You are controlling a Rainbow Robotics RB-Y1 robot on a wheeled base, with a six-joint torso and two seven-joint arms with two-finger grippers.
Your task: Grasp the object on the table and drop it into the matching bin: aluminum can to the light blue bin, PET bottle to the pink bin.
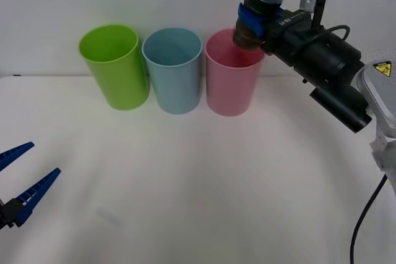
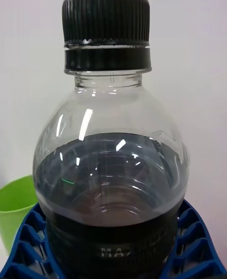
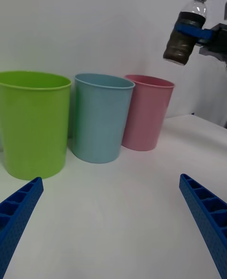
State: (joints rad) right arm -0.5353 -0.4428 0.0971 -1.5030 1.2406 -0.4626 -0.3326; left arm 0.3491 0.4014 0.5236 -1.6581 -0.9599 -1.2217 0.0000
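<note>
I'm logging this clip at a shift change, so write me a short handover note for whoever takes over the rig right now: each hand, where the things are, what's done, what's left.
Right hand: shut on the PET bottle, held in the air above the pink bin, near its right rim; the bottle leans a little, cap up.
Left hand: open, well above the table at the near left, idle.
Bins: lime green bin, light blue bin and pink bin stand in a row at the far side.
Done: bottle grasped and carried to the pink bin.
Left: centre it over the opening if needed, then release.
</note>
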